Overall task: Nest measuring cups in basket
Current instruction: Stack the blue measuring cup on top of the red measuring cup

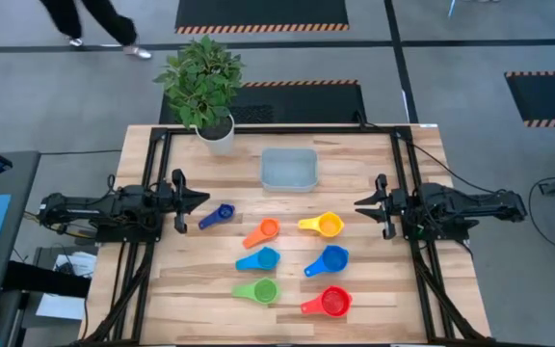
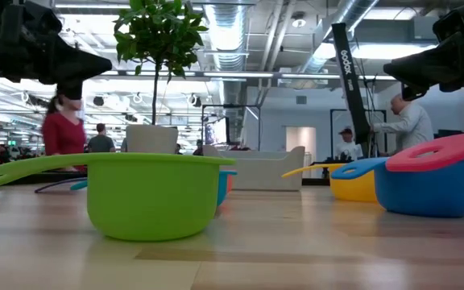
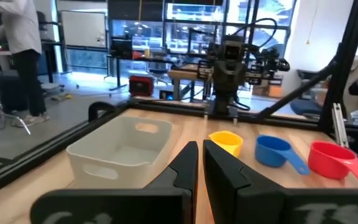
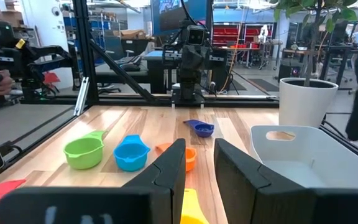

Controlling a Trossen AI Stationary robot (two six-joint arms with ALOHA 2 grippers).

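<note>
Seven measuring cups lie open side up on the wooden table: dark blue [image 1: 218, 215], orange [image 1: 262, 231], yellow [image 1: 322, 225], light blue [image 1: 258, 259], blue [image 1: 328, 260], green [image 1: 257, 290] and red [image 1: 328, 303]. The pale translucent basket [image 1: 289, 170] stands beyond them toward the far edge, with nothing in it. My left gripper [image 1: 197, 200] hovers at the table's left side near the dark blue cup, its fingers [image 3: 201, 152] almost together. My right gripper [image 1: 362, 204] hovers at the right side near the yellow cup, its fingers [image 4: 197, 152] a little apart. Neither touches anything.
A white pot with a green plant [image 1: 212, 130] stands at the far left corner of the table, left of the basket. Black frame rails [image 1: 405, 183] run along the left and right sides. People move about in the room beyond the table [image 2: 63, 129].
</note>
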